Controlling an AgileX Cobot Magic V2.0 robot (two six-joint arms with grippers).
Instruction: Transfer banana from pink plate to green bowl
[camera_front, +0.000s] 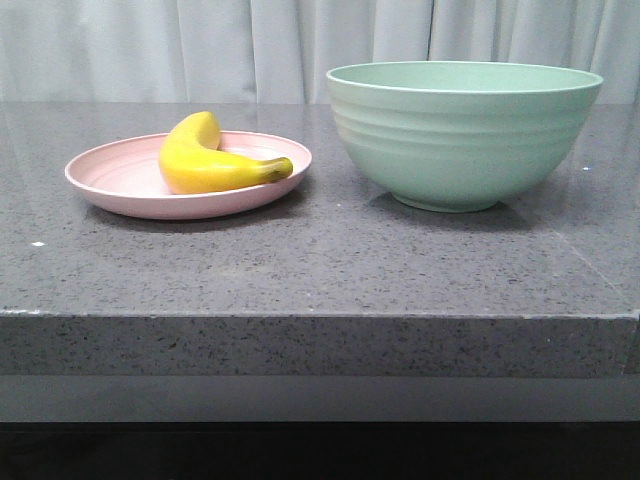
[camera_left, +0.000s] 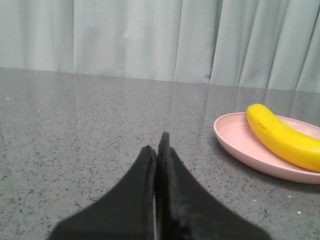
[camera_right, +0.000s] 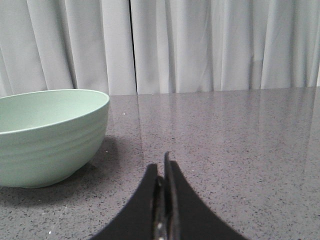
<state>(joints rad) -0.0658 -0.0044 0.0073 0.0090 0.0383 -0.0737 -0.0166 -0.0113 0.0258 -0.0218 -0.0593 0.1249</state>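
Resting on the grey speckled stone worktop are one banana, one pink plate and one green bowl, with two grippers seen only from their wrist cameras. Taking the pink plate as landmark, the banana lies on it, toward the side nearest the green bowl, its long axis running roughly across the front view and curving, the dark brownish-green stem tip pointing toward the bowl and reaching the plate's rim. Its skin is bright yellow, smooth and plump. The plate is round, shallow and matte, with a raised rim and faint concentric rings. The bowl stands just beside the plate, apart from it, deep and round, pale mint, with horizontal ridges and a small base. The left gripper has its black fingers pressed together on nothing, near the plate; the right gripper likewise has its fingers closed and empty, beyond the bowl from the plate. Pale pleated curtains hang behind.
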